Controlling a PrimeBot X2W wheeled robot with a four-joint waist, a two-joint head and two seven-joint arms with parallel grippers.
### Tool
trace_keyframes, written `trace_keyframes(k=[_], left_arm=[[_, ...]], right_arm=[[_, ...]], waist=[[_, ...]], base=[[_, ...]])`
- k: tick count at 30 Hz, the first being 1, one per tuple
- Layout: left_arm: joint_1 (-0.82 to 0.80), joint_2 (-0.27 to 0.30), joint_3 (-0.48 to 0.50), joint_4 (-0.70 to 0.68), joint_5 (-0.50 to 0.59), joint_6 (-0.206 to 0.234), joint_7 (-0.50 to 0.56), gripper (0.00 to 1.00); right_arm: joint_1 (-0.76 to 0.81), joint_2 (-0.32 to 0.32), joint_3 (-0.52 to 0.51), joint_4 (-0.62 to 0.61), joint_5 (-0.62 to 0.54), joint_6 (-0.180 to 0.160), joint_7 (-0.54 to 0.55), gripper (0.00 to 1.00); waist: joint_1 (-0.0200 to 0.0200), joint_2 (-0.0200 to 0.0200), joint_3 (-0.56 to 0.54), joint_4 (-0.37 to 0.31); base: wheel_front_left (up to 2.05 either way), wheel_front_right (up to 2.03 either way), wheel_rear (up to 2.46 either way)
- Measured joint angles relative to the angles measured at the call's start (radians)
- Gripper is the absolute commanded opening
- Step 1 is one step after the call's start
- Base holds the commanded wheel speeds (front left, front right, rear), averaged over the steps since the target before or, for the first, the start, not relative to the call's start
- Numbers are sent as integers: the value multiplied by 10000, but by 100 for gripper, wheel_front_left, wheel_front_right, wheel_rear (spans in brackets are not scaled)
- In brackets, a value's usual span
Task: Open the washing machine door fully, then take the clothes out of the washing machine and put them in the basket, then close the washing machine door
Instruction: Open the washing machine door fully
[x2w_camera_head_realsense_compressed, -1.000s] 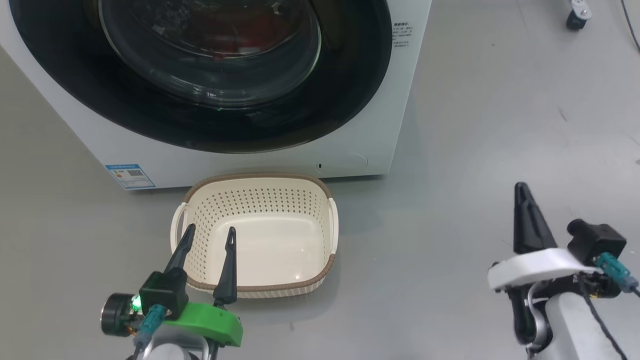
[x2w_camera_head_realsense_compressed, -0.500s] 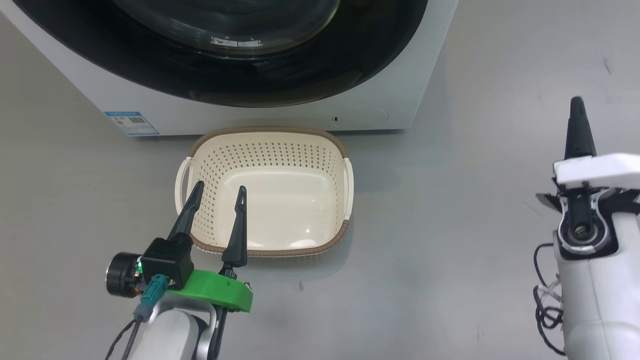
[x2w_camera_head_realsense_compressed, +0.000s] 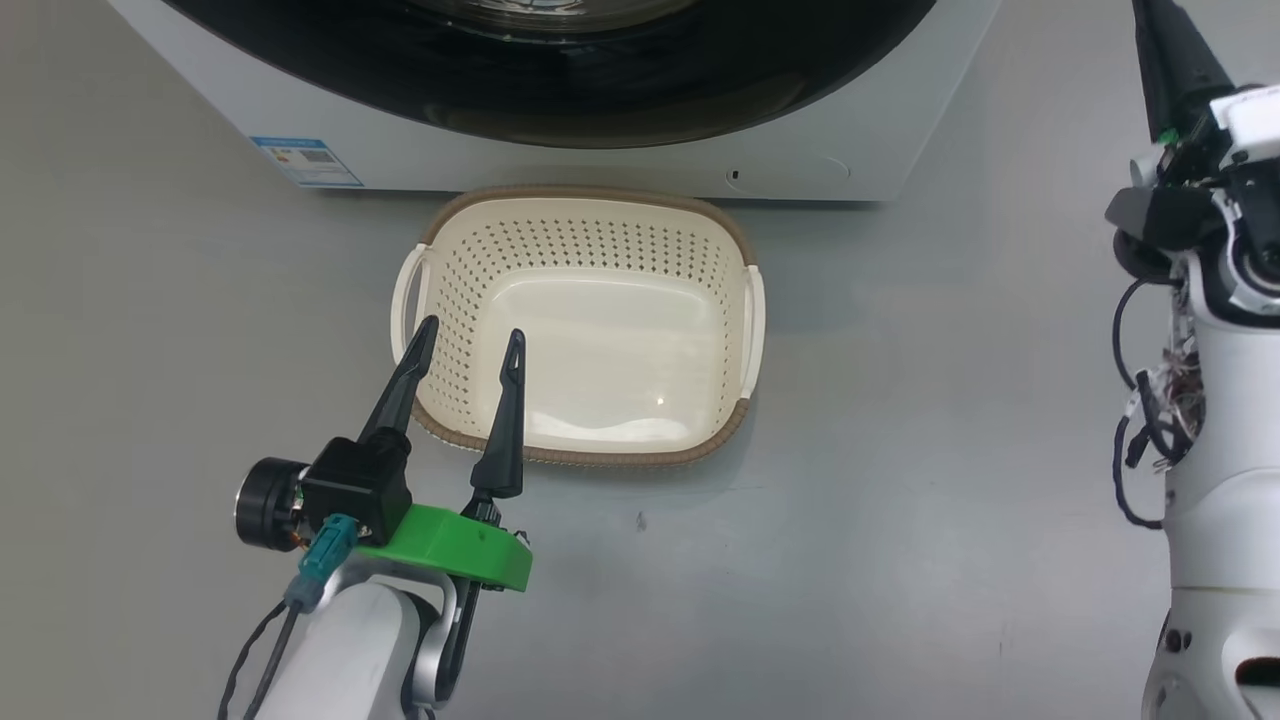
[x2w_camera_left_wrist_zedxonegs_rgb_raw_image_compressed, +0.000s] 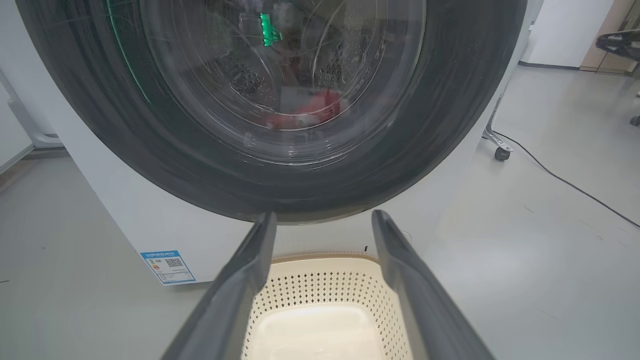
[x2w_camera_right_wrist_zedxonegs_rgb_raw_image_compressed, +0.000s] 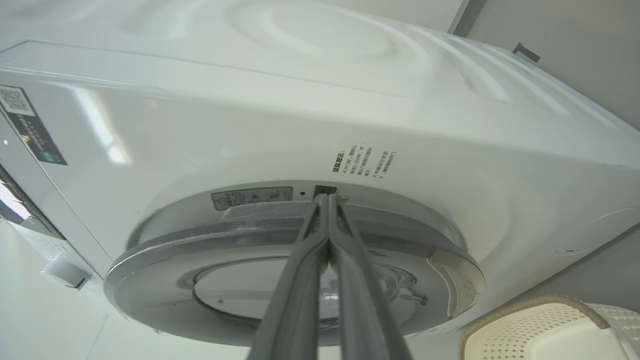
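Observation:
The white washing machine (x2w_camera_head_realsense_compressed: 620, 170) stands at the top of the head view, with the black-rimmed washing machine door (x2w_camera_head_realsense_compressed: 600, 90) against its front. Red clothes (x2w_camera_left_wrist_zedxonegs_rgb_raw_image_compressed: 310, 107) show through the glass in the left wrist view. The cream basket (x2w_camera_head_realsense_compressed: 590, 455) sits on the floor right before the washer and holds nothing. My left gripper (x2w_camera_head_realsense_compressed: 470, 335) is open over the basket's near left corner. My right gripper (x2w_camera_right_wrist_zedxonegs_rgb_raw_image_compressed: 328, 197) is shut with nothing in it. Its tips sit at the door's (x2w_camera_right_wrist_zedxonegs_rgb_raw_image_compressed: 165, 250) edge, by a small dark notch.
A blue sticker (x2w_camera_head_realsense_compressed: 307, 160) marks the washer's lower left corner. In the left wrist view a caster wheel (x2w_camera_left_wrist_zedxonegs_rgb_raw_image_compressed: 500, 152) and a black cable (x2w_camera_left_wrist_zedxonegs_rgb_raw_image_compressed: 565, 182) lie on the grey floor to the washer's right. Open floor (x2w_camera_head_realsense_compressed: 950, 450) lies between basket and right arm.
The head camera has tilted, sliding washer and basket up the picture. My right arm has risen from the lower right to the washer's right side. The left gripper keeps its place over the basket.

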Motion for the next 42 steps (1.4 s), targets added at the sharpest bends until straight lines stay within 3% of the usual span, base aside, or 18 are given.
trace_keyframes(k=[11,25,42], left_arm=[[-293,-13,-286,-71,-339,8,0,100],[-402,-35,-583,-144,-525,19,0,100],[-462,-46,-662,-188,-696,100,0,100]], right_arm=[[-1668,-1043,-4,426,529,-788,1741,0],[-3062,-1572,428,1076,527,-1438,2865,0],[-4072,-1730,497,2086,794,-1710,3682,0]], waist=[[0,0,403,674],[0,0,682,1371],[0,0,862,1647]], base=[[0,0,0],[0,0,0],[0,0,0]])
